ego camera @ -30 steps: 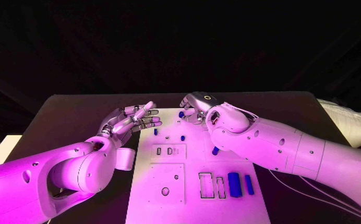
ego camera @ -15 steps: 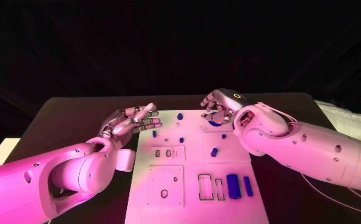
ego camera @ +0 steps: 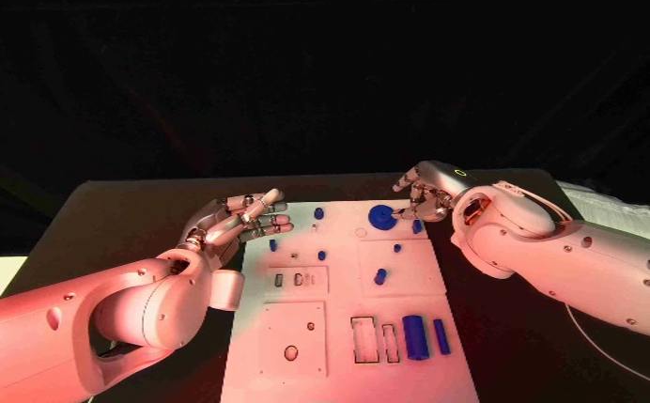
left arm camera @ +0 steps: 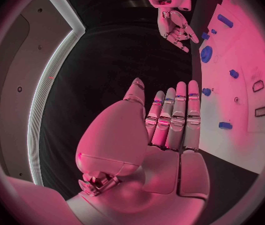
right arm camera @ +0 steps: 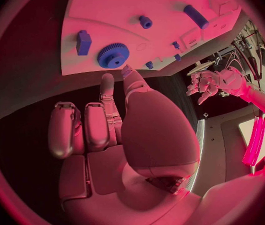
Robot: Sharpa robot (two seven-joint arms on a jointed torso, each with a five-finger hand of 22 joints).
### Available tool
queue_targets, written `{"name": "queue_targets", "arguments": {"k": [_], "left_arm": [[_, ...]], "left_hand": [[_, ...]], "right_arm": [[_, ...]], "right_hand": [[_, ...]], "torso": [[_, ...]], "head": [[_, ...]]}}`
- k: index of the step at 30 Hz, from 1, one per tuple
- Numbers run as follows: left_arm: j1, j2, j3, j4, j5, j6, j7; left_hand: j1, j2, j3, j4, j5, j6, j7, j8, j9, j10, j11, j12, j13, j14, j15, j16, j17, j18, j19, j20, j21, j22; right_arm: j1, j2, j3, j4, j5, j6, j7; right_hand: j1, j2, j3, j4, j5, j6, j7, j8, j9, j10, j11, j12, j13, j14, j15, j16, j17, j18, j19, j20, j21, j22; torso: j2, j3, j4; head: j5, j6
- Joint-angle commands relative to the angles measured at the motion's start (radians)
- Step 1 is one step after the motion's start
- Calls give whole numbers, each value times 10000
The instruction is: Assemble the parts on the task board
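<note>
The white task board (ego camera: 346,300) lies in the middle of the black table. A blue gear (ego camera: 382,218) lies flat near its far right corner, also seen as the gear (right arm camera: 113,55) in the right wrist view. My right hand (ego camera: 423,198) hovers just right of the gear, holding nothing; some fingers reach toward it and others are curled. My left hand (ego camera: 241,218) floats at the board's far left edge, fingers straight and apart, empty. Small blue pegs (ego camera: 321,255) dot the board's far half. Two larger blue blocks (ego camera: 414,335) lie at the near right.
Rectangular slots (ego camera: 367,339) sit beside the blue blocks, and small holes (ego camera: 290,353) mark the near left panel. A blue block (right arm camera: 84,42) lies close to the gear. Dark table surface (ego camera: 122,224) surrounds the board.
My right hand has moved right, from over the board's far middle to its far right corner, uncovering the blue gear. My left hand has barely moved.
</note>
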Motion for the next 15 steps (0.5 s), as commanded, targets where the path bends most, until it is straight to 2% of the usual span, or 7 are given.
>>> {"name": "queue_targets", "arguments": {"k": [1,4,7,13,15], "left_arm": [[11,19,8,0,39,243,69],[11,22,8,-16,39,228,77],[11,28,8,-27,40,224,83],[11,39,8,-42,40,222,86],[11,44,8,-44,40,216,92]], "left_hand": [[118,1,-2,-86,-28,30,71,-47,-10,-4,-11,-25,-5,-67,-12,-45,-3,181,-86,-4,-20,-9],[125,5,2,-93,-28,30,71,-47,-10,-4,-12,-25,-5,-68,-11,-45,-3,181,-86,-4,-19,-9],[125,5,2,-93,-28,30,71,-47,-10,-4,-12,-25,-5,-68,-11,-45,-3,181,-86,-4,-19,-9],[135,11,8,-101,-27,31,70,-48,-10,-4,-13,-25,-6,-69,-11,-46,-3,182,-87,-4,-19,-9],[135,11,8,-101,-27,31,70,-48,-10,-4,-13,-25,-6,-69,-11,-46,-3,182,-87,-4,-19,-9]], "right_arm": [[-31,141,2,-178,485,400,-22],[-48,283,-2,-323,544,397,32],[-59,425,-8,-433,571,423,69],[-70,724,-33,-706,600,616,77],[-73,833,-45,-808,615,666,57]], "right_hand": [[142,26,-102,283,58,13,-12,36,15,-186,11,302,415,382,-13,122,172,-165,43,19,99,85],[236,48,-167,459,84,30,-9,44,22,-262,13,505,701,413,-8,292,431,-189,104,26,173,222],[346,69,-237,636,107,63,-11,52,30,-129,16,1365,1696,500,-2,684,1040,-239,238,32,311,485],[401,129,-287,738,128,114,-10,65,40,-36,20,2043,2506,549,9,955,1454,-293,379,45,456,767],[412,155,-284,739,128,127,-11,69,43,-29,18,2122,2605,553,10,984,1498,-299,397,47,475,803]], "torso": [[3,-4,-4],[9,-4,3],[12,-7,5],[11,-6,-20],[9,-7,-19]], "head": [[-18,-7],[-26,-29],[-43,-64],[-17,-119],[4,-175]]}}
